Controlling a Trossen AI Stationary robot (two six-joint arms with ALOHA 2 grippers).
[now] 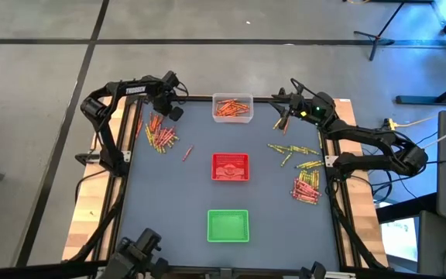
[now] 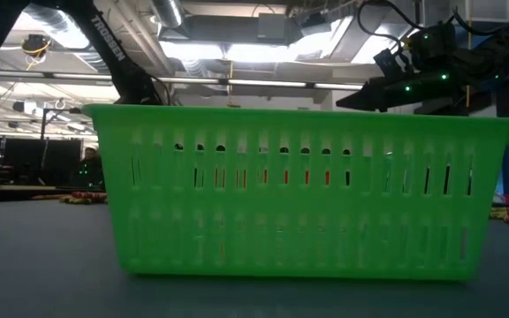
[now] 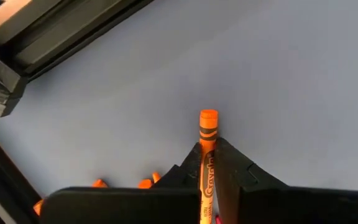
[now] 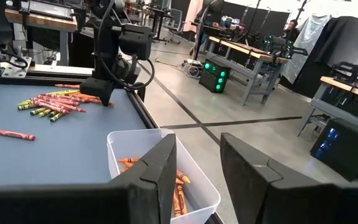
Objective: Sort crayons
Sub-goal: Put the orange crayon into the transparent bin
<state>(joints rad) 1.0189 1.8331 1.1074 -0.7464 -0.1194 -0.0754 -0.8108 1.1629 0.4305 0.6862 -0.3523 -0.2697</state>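
Crayons lie in a mixed pile at the table's far left and in another pile at the right, with loose ones near it. My left gripper points down at the left pile's far edge, shut on an orange crayon. My right gripper hangs open and level near the far right, beside the clear tray, which holds orange crayons. A single red crayon lies alone on the table. My left gripper pinches the orange crayon's paper-wrapped shaft between its two fingers. The fingers come from above and lie across the crayon. Its blunt end sticks out past the fingers over the grey table. I cannot tell whether the crayon is clear of the table.
A red tray sits mid-table and a green tray near the front edge. The green tray fills the low view. The table's dark frame runs close behind my left gripper.
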